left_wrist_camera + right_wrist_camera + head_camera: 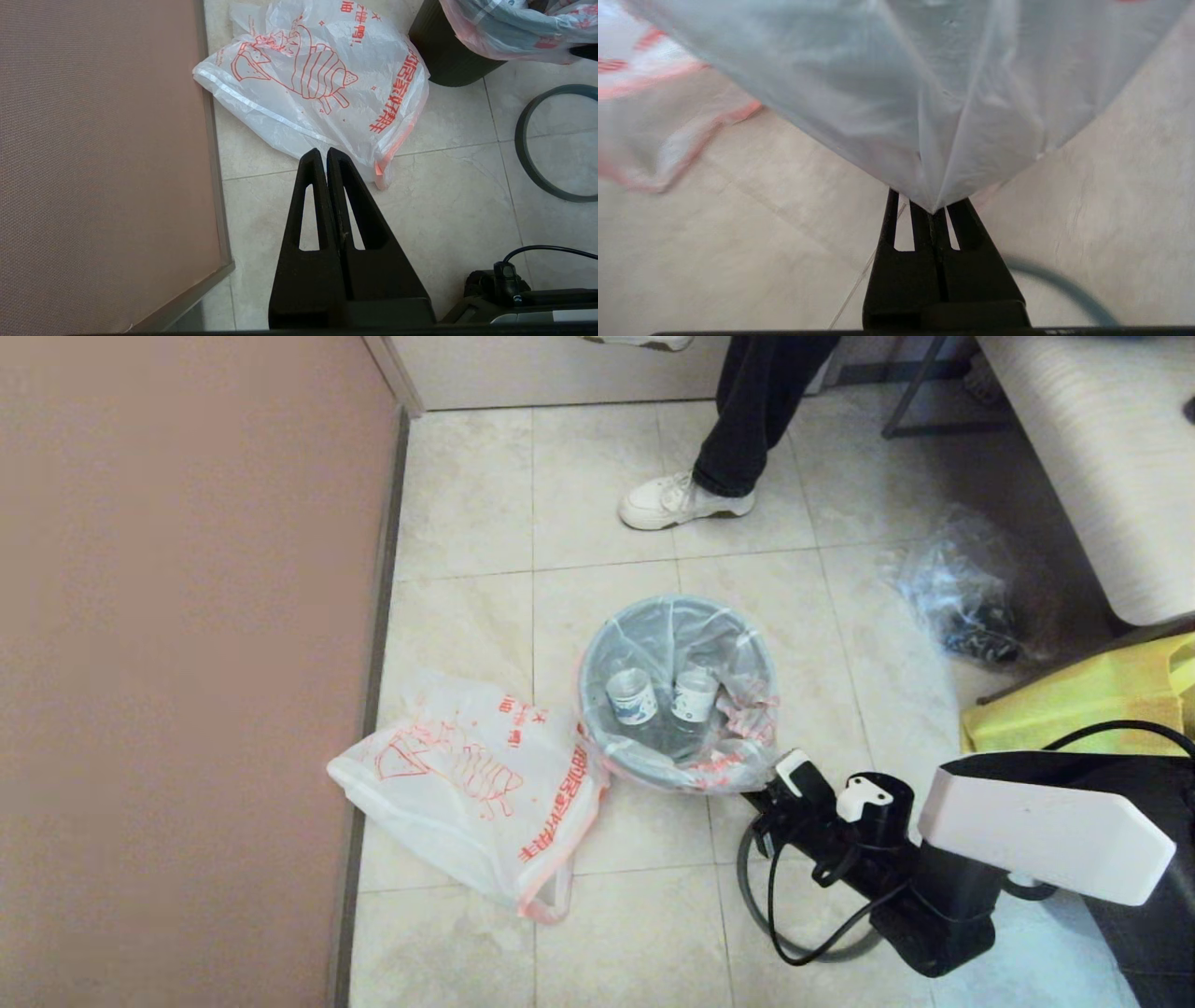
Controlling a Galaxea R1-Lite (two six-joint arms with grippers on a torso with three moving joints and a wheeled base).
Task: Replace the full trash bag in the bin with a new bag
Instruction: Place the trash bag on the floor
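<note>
The pale grey bin [590, 709] stands mid-floor, its dark wall [444, 60] also showing in the left wrist view. The full trash bag [709, 635] lines it, with two clear bottles [632, 695] inside. My right gripper [754, 793] sits at the bin's near right edge. It is shut on a pinched fold of the full trash bag [924, 93], which hides the fingertips [931, 210]. The new bag [467, 784] lies flat on the floor left of the bin. My left gripper [322, 151] hangs shut and empty above the tiles, just short of the new bag [317, 79].
The dark grey ring rim [758, 905] lies on the floor under my right arm. A person's leg and white shoe [681, 499] stand behind the bin. A clear plastic bag [962, 583] and yellow fabric bag [1074, 705] sit at right. A pink wall [187, 663] bounds the left.
</note>
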